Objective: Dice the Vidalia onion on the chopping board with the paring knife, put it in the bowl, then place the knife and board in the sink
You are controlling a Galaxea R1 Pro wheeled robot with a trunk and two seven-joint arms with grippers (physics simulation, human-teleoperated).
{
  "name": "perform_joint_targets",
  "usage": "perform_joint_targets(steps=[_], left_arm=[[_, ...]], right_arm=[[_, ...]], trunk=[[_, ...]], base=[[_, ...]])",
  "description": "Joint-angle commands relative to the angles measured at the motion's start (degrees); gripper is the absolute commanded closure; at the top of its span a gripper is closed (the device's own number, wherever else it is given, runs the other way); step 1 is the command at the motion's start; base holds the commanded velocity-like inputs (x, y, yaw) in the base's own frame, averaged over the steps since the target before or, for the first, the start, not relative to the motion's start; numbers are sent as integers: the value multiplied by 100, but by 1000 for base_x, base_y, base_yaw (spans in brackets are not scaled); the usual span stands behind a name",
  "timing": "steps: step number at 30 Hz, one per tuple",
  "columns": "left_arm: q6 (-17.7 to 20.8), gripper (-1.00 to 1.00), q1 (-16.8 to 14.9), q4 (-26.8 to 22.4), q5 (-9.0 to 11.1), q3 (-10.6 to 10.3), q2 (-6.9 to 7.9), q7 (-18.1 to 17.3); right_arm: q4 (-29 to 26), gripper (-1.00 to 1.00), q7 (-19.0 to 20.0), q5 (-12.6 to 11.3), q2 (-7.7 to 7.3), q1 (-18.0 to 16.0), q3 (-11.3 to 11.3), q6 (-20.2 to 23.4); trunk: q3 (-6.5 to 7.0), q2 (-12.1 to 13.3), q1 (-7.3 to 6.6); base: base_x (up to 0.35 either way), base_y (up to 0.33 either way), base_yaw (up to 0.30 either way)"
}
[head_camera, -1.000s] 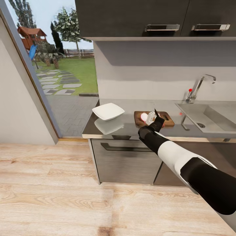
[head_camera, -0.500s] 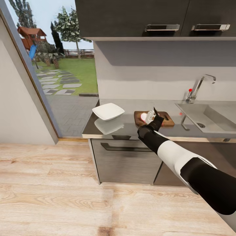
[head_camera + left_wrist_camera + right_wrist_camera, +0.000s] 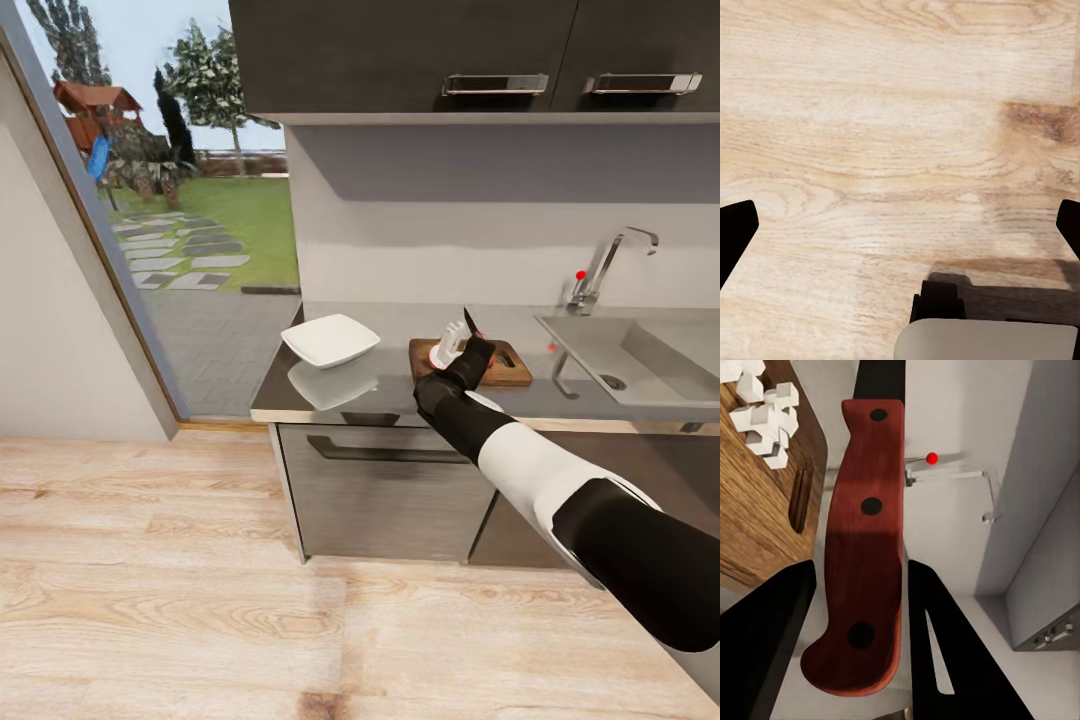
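**Knife in hand over the board, onion already in dice**

Nearest the wrist camera, the right gripper (image 3: 855, 585) is closed on the red handle of the paring knife (image 3: 862, 547), one dark finger on each narrow edge of the three-riveted grip, near its butt end. The knife is light and rigid, but the smooth handle could twist between the fingers, so this low, edge-on hold looks sound. The dark blade runs away from the gripper toward 12 o'clock in that view.

Just beyond the handle, at about 10 o'clock, lies the chopping board (image 3: 757, 502) with its handle slot, and on it a small heap of whitish cubes, the diced Vidalia onion (image 3: 761, 409). These bits are tiny, loose and light; I judge they will scatter if pushed hard and are awkward to pinch.

In the head view the right gripper (image 3: 462, 352) hovers over the chopping board (image 3: 505, 368) on the countertop (image 3: 390, 395), the knife blade pointing up. The white bowl (image 3: 330, 340) sits at 9 o'clock from the board, near but apart. The sink (image 3: 625, 360) lies at 3 o'clock, tap (image 3: 610, 265) behind it.

The left gripper (image 3: 900, 225) hangs wide open over the pale wood floor (image 3: 900, 112), holding nothing.
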Motion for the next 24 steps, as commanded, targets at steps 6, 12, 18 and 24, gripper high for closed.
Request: perform_joint_targets(steps=[6,12,18,24], left_arm=[[-24,-100,-7,19,24,-49,-3,13],[-25,-100,-7,19,24,-49,-8,13],[-24,-100,-7,19,24,-49,-19,13],[-23,-100,-7,19,24,-49,-21,13]], right_arm=[[16,100,-28,-53,7,-8,46,27],[54,100,-28,-54,8,-7,46,27],[75,100,-28,-57,16,-9,46,27],[91,100,-20,-62,12,-9,64,27]], trunk=[[-5,-3,0],[-5,-3,0],[-5,-3,0],[-5,-3,0]], base=[[-131,55,0],[-198,223,0],[-24,297,0],[78,132,0]])
